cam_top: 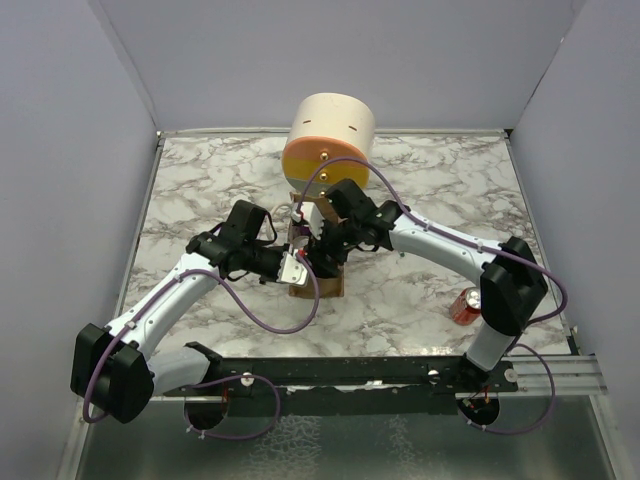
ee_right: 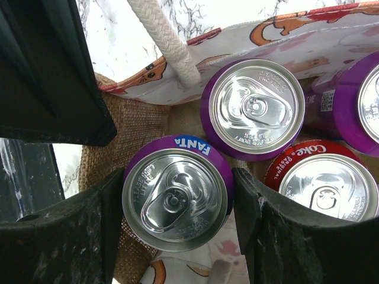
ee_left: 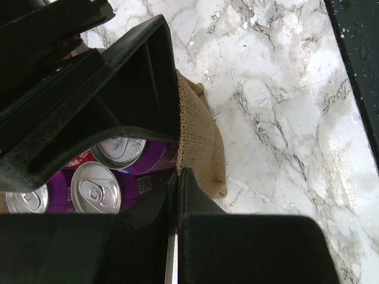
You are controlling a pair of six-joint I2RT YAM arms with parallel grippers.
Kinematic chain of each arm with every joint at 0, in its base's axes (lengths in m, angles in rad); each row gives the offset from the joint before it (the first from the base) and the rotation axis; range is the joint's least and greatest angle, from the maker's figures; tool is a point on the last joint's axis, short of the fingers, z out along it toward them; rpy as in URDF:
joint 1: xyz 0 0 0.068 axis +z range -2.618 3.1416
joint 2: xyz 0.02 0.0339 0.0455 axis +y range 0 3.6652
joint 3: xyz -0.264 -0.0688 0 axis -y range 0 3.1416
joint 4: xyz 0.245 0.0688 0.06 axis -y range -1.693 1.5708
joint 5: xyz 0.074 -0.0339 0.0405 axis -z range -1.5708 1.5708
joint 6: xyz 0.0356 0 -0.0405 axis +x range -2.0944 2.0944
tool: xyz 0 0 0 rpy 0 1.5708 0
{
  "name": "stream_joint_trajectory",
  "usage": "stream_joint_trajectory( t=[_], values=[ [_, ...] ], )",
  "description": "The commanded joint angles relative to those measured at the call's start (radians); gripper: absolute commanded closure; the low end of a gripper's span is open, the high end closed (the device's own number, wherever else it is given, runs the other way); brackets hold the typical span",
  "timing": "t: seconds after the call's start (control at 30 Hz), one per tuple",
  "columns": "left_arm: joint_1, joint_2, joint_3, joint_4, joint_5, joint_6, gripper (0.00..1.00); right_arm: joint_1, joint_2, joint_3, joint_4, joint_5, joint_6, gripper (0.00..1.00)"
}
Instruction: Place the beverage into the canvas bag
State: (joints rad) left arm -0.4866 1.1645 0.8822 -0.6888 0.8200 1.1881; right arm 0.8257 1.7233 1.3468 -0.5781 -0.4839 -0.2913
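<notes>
The tan-brown canvas bag (cam_top: 327,285) stands mid-table between both arms. My left gripper (cam_top: 293,266) is shut on the bag's burlap rim (ee_left: 201,136); in the left wrist view its fingertips (ee_left: 178,177) pinch the wall edge. My right gripper (cam_top: 326,252) reaches into the bag from above. In the right wrist view its fingers (ee_right: 240,195) sit against both sides of an upright purple Fanta can (ee_right: 174,198), low inside the burlap (ee_right: 136,121). Beside it stand another purple can (ee_right: 253,109) and a red Coke can (ee_right: 325,186).
A red can (cam_top: 466,306) stands on the marble by the right arm's elbow. The large cream cylinder with an orange front (cam_top: 328,140) stands just behind the bag. A cream cord handle (ee_right: 169,44) crosses above the cans. Grey walls enclose the table.
</notes>
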Motion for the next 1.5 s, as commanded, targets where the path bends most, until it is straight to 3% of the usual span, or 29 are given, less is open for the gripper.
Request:
stream_joint_trajectory(
  t=[0.0, 1.47],
  values=[
    [-0.015, 0.026, -0.029, -0.075, -0.008, 0.014, 1.0, 0.027, 0.017, 0.044, -0.028, -0.042, 0.033, 0.91],
    [-0.017, -0.004, -0.059, -0.094, 0.016, 0.046, 1.0, 0.038, 0.038, 0.0, 0.149, -0.12, 0.115, 0.91]
  ],
)
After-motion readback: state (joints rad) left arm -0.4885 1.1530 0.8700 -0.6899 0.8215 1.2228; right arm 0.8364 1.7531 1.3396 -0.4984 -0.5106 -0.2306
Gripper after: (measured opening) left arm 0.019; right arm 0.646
